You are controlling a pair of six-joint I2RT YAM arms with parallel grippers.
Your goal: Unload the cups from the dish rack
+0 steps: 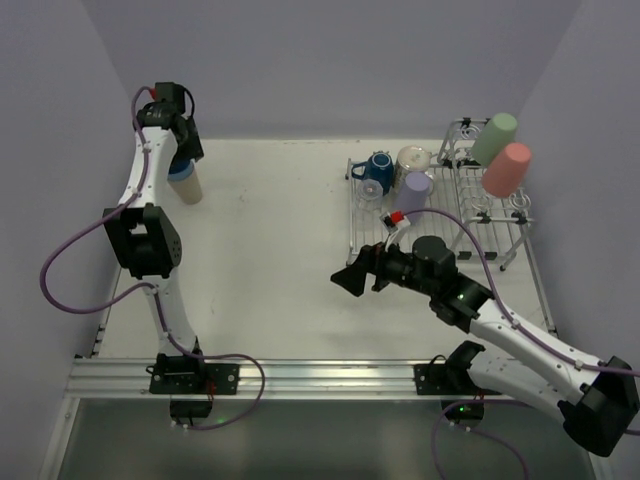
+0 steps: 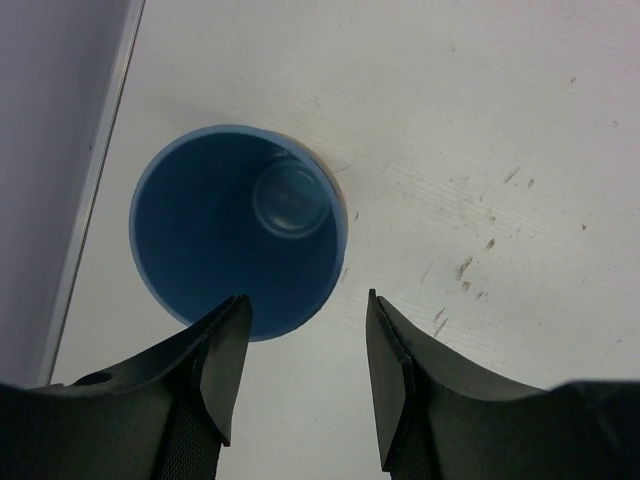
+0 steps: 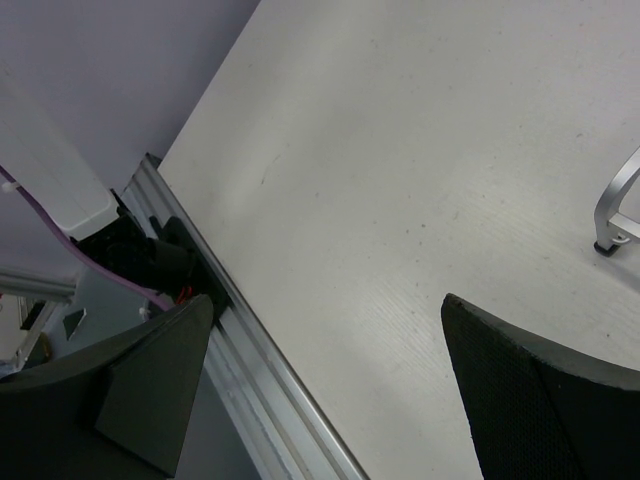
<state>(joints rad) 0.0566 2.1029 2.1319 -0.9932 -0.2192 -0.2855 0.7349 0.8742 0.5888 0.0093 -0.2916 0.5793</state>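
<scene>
Far left: left gripper hangs over a blue tumbler standing mouth-up on the table, near the far-left corner. Fingers are spread. The left pad overlaps the tumbler's near rim in the wrist view, the right pad is clear of it with bare table showing in between, so nothing is pinched.

The top view shows what the wrist cam barely does: the blue tumbler sits nested in a beige tumbler, whose body sticks out below it. In the wrist cam the beige one is only a thin sliver along the blue rim on the right side. The wrist cam does look straight down to the blue tumbler's inner bottom, which the top view can't see.

Centre: right gripper is well above bare table, just left of the dish rack, jaws spread wide with nothing between them. Its wrist cam picks up the aluminium edge rail and one rack foot at the right edge. No cups show in that view.

Right, top view only: the rack sits at far right. A dark-blue mug, a clear glass and a lavender tumbler are clustered at its far-left part. A green tumbler and a salmon-pink tumbler are tilted on prongs at its far-right end, side by side.
</scene>
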